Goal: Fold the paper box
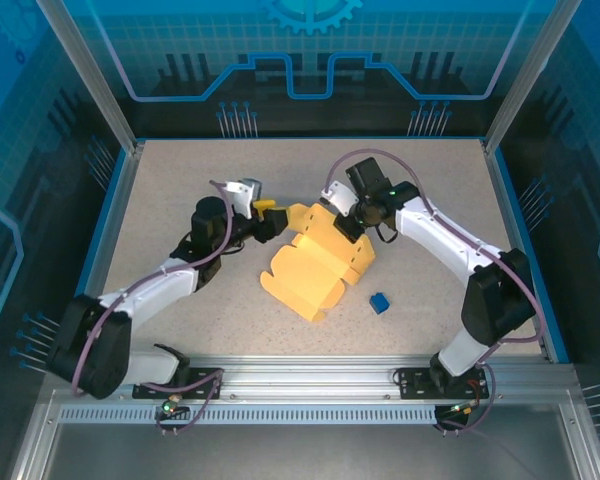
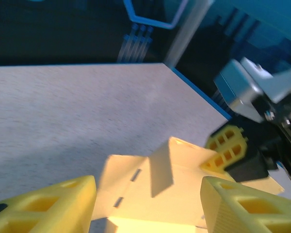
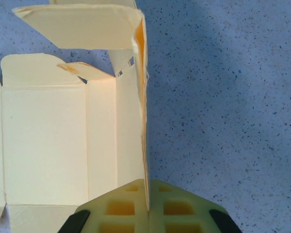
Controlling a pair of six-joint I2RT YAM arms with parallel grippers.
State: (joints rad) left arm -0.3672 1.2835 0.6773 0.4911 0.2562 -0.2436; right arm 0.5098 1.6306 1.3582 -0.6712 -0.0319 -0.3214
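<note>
Early fold step: box (image 1: 318, 268) lay mostly flat at table (image 1: 170, 190) centre, right gripper (image 3: 148, 203) pinched on one side panel (stood upright), left gripper (image 1: 269, 219) gaped wide just beside; next probably called for the left raising a flap.

A speckled beige table (image 1: 180, 180) with blue edging sits inside an enclosure of translucent blue patterned panels (image 1: 310, 60) and aluminium frame posts (image 1: 87, 70), under even light.

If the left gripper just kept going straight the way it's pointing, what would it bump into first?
Most likely the paper box: its raised flap stands right ahead of the open left gripper. The right gripper lies farther on, though depth is hard to judge.
</note>
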